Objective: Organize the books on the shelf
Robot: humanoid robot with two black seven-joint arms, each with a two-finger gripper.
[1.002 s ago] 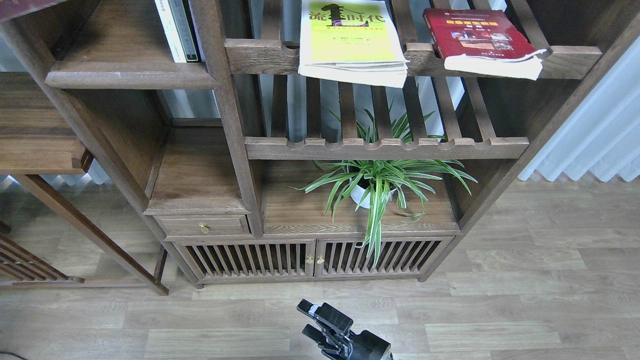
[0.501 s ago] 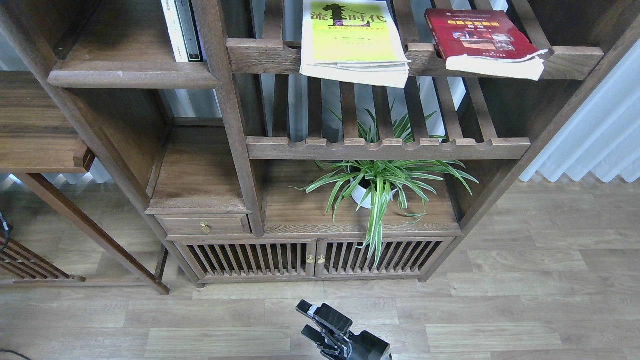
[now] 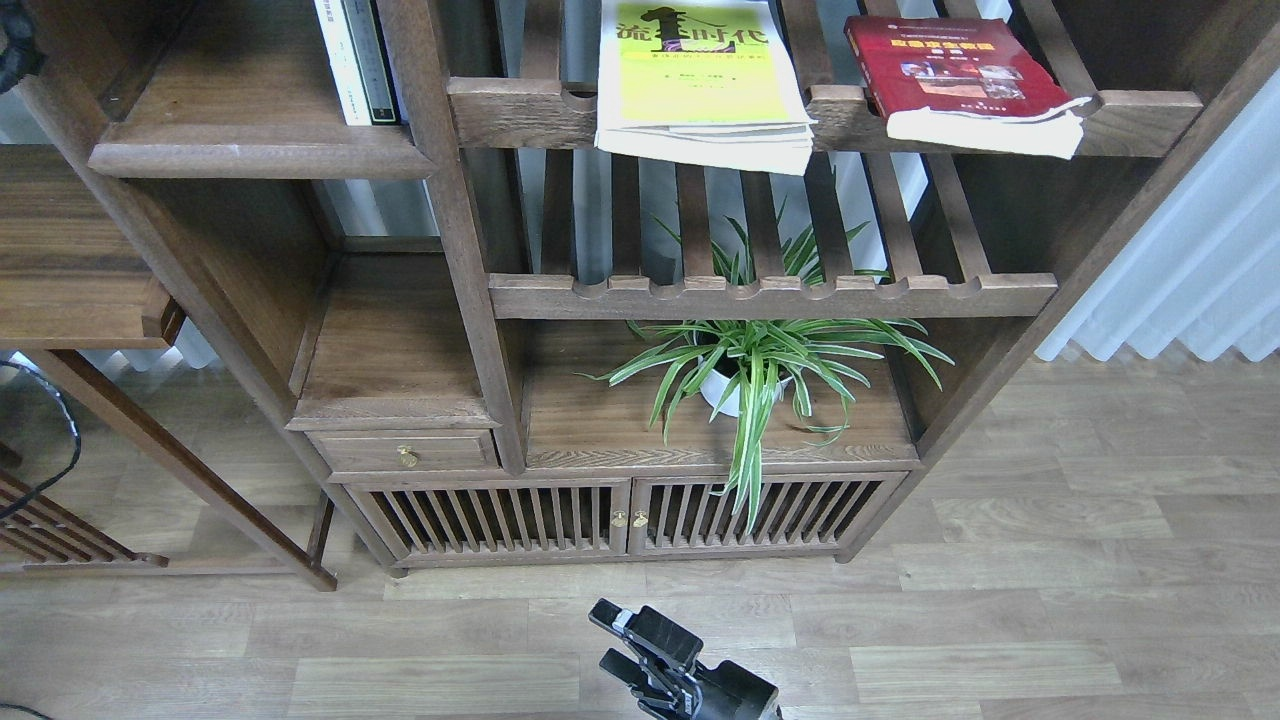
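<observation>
A yellow-green book with black characters lies flat on the upper slatted rack, its front edge hanging over the rail. A red book with a yellow title lies flat to its right on the same rack. The maroon book is out of view. The solid walnut shelf is at the upper left. My right gripper is low at the bottom centre over the floor, fingers apart and empty, far from the books. A dark part at the top left edge seems to belong to my left arm; its gripper cannot be made out.
Thin white and dark-green-spined books stand at the shelf's right end against the post. A lower slatted rack sits above a potted spider plant. A black cable hangs at the left edge. White curtain at right.
A dark part has come into the top left corner and a black cable has appeared at the left edge. The view shook slightly. The right gripper and the books have not moved.
</observation>
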